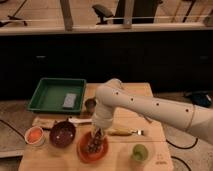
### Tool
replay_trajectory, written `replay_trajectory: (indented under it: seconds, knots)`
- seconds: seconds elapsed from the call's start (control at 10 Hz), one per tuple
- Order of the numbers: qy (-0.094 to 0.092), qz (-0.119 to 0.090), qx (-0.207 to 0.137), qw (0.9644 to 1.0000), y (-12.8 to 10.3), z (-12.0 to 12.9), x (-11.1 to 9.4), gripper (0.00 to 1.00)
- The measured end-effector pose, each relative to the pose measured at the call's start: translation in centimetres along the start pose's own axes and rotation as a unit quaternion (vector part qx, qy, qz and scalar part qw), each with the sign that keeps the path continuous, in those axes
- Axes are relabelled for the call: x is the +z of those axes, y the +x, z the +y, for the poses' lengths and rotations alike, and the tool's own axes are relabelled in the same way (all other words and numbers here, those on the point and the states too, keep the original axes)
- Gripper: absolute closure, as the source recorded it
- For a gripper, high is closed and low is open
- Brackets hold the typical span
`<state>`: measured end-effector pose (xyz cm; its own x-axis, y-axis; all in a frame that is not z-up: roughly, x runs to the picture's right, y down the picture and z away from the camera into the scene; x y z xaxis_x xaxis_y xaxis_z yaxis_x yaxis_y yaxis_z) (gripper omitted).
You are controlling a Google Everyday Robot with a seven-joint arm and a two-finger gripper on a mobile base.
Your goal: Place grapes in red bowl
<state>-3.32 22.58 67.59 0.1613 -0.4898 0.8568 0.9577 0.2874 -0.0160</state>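
Grapes (91,146): the bunch sits within the rim of the red bowl (82,154), near the front edge of the table (155,161).

Gripper (95,137): it hangs at the end of the 1 arm (145,107), which reaches in from the right and bends straight down over the bowl. The fingers are pressed together and appear to pinch the top of the bunch. The contact itself is too dark to confirm.

Governing relation: the grapes lie directly beneath the fingertips, not to either side. Fingers, bunch and bowl centre stack on 1 near-vertical line. The bunch hangs long axis upright, in line with the fingers. Whether its lower berries touch the bowl floor cannot be told.

Neighbours:
- Maroon bowl (62,134), just left of the red bowl and apart from it.
- Small white bowl (34,135), further left.
- Green fruit (140,151), to the right.
- Utensil (127,132), lying behind the red bowl on its right side.
- Green tray (50,95), well behind.

Assessment: transport looks complete and release is the step in hand. Judged need: part the fingers where they stand, then lift straight up. Any sideways drift toward the maroon bowl would risk dragging the bunch over the rim.
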Motion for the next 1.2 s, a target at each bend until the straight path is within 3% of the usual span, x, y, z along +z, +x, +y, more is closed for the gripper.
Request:
replay_trajectory:
  seconds: [1.2]
  knots:
    - [-0.001,0.000,-0.017,0.9999,0.00,0.07,-0.04,0.97]
